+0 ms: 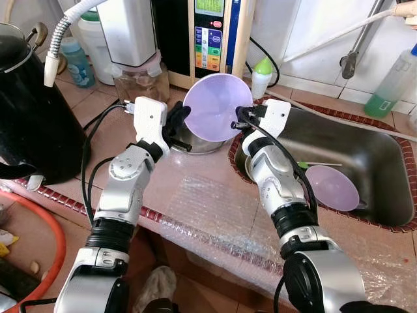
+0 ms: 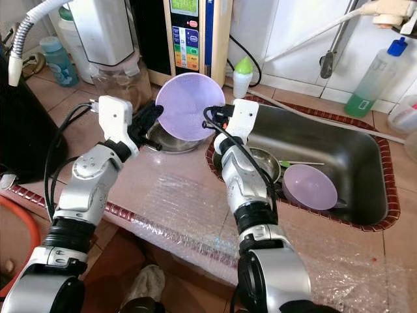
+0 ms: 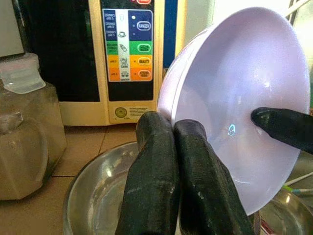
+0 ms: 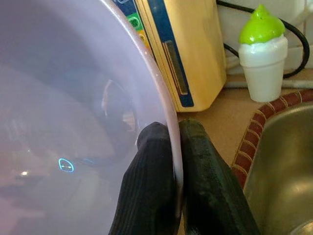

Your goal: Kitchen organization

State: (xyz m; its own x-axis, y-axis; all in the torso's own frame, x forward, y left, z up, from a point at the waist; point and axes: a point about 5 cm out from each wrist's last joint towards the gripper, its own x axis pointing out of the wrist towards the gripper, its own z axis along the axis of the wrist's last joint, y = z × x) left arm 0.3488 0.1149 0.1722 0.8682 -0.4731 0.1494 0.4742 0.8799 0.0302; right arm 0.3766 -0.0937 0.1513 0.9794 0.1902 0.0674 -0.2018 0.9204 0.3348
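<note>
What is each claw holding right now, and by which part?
The right claw pinches the lilac bowl by its rim, one finger inside, one outside. The left claw pinches the bowl's opposite edge.

Lilac bowl (image 1: 213, 107); second lilac bowl (image 1: 331, 187) in grey steel sink (image 1: 384, 163). Tan tiled surface (image 1: 195, 176), red-brown patterned edging. Black kettle (image 1: 29, 111), far left. White bottle (image 1: 261, 78), green cap.

Glossy lilac plastic bowl (image 1: 214, 107); shiny steel sink (image 1: 365, 150).
</note>
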